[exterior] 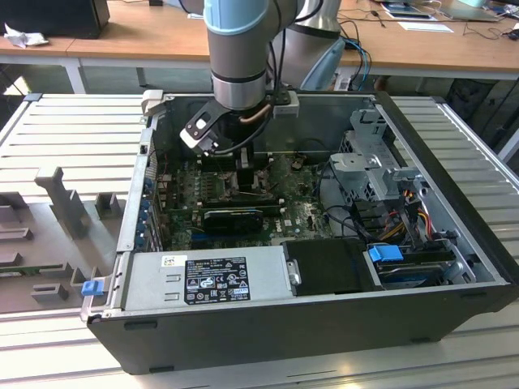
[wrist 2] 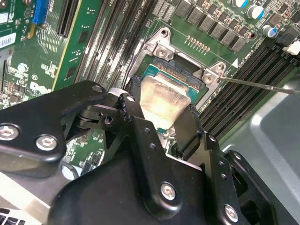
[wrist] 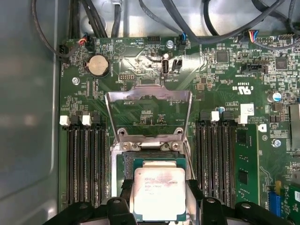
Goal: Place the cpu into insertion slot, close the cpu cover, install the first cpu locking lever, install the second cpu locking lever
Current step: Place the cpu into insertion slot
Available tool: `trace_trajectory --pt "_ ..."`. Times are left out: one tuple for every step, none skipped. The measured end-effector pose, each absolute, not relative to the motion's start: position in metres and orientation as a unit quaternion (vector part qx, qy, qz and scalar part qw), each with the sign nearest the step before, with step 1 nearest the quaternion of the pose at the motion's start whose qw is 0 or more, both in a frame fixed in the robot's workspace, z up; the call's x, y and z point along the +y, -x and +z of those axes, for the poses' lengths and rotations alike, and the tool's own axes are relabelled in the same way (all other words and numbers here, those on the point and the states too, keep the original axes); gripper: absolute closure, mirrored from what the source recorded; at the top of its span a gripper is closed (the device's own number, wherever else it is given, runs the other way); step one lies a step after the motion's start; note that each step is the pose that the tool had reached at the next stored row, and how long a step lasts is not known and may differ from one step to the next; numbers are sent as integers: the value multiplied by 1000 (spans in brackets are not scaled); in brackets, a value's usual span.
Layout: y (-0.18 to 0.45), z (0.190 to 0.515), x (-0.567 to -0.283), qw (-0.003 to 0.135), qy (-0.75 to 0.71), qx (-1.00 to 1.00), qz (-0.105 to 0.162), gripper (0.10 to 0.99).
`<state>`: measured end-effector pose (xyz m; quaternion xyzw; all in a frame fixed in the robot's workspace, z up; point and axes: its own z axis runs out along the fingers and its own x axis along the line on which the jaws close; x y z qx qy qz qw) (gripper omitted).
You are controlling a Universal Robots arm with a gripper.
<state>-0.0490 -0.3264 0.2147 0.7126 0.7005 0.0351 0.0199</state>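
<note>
Holding the cpu [wrist: 157,193] by two opposite edges, your pincer [wrist: 158,199] is clenched on it right at the slot [wrist: 124,164], mid-board [wrist: 225,84] between the two banks of memory slots [wrist: 84,164]. Step in hand, by my reading: placement. You cannot tell whether the chip is seated or just above the rim. Cover [wrist: 149,95] stands tipped back on its hinge, clear of the slot. One lever [wrist 2: 262,85] juts loose past the slot's corner. Seating likely calls for the chip square to the rim, flat, no force, before you let go.
</note>
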Motion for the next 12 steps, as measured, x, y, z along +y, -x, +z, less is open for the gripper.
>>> trace_trajectory --pt "49 213 -326 20 -712 701 35 557" --pt "49 213 -326 20 -712 701 35 557" --pt "49 212 -326 21 -712 701 34 557" --pt "49 211 -326 21 -712 701 34 557" --pt "49 209 -326 21 -712 701 34 557" --pt "49 209 -325 21 -711 702 34 557" --pt "49 209 -324 21 -710 703 34 557" --pt "48 208 -324 21 -709 704 34 557" --pt "47 208 -323 21 -708 705 34 557" --pt "46 208 -322 21 -707 706 34 557" --pt "46 208 -322 20 -706 707 34 557" --pt "46 207 -321 20 -704 709 35 557"
